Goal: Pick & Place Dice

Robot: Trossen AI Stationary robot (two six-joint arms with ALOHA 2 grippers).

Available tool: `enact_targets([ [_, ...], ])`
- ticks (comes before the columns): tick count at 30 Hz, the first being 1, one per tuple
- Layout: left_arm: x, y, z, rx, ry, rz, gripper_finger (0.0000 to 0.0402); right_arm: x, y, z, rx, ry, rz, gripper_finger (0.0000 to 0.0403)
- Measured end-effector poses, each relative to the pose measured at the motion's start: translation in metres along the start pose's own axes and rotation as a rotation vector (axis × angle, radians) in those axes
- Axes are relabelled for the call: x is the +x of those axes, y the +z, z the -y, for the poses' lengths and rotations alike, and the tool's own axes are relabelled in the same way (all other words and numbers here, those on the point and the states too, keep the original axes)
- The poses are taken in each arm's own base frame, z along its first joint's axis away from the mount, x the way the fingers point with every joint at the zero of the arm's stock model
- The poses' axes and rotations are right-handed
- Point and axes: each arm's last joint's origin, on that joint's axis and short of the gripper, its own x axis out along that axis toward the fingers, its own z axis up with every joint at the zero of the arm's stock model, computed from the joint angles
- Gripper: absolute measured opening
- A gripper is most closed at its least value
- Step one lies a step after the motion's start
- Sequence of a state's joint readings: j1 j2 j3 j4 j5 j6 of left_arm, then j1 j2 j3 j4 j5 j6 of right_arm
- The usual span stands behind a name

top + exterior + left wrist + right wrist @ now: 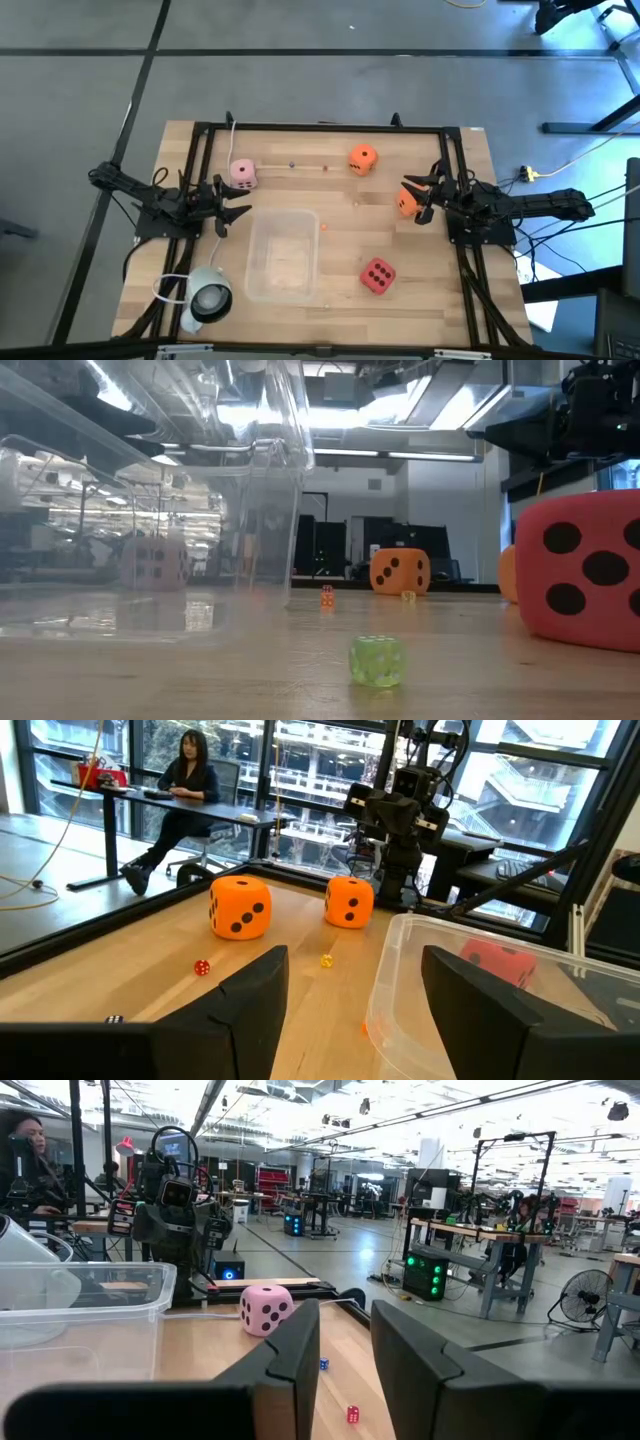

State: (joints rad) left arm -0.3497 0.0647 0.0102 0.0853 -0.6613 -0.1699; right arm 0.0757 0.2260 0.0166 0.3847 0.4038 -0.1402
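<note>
Nearest the low camera, on the pale wooden table (340,290), lies a tiny translucent green die (377,660). Just behind it to the right stands the big red soft cube with dark pips (586,570), which the overhead view places near the table's front right, beside the clear plastic bin (282,256) at the middle. A white round lamp-like device (207,297) sits at the front left corner.

Farther back, the left hand (232,205) hovers at the left side of the table, just beside the bin's left wall, its fingers (250,1005) spread apart and holding nothing. The pale pink cube (243,173) rests just behind that hand. Across the table the right hand (420,199) sits at the right side, fingers (290,1360) parted and empty, with one orange cube (405,203) right beside its tips. The second orange cube (362,158) stands near the back edge, with several tiny dice scattered between it and the pink one.

Beyond the table, a seated person (180,795) is at a desk.
</note>
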Motion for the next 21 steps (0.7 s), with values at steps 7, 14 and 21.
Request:
enact_targets([
  [7, 0.0000, 0.0001, 0.0000, 0.000, 0.000, 0.000, 0.0224, 0.0000, -0.0001, 0.0000, 0.000, 0.000, 0.000, 0.0094],
  [14, 0.0000, 0.0000, 0.0000, 0.000, 0.000, 0.000, 0.0224, 0.0000, -0.0001, 0.0000, 0.000, 0.001, 0.000, 0.0094],
  [21, 0.0000, 0.0001, 0.0000, 0.000, 0.000, 0.000, 0.0224, 0.0001, -0.0001, 0.0004, -0.097, -0.002, 0.000, 0.0093],
])
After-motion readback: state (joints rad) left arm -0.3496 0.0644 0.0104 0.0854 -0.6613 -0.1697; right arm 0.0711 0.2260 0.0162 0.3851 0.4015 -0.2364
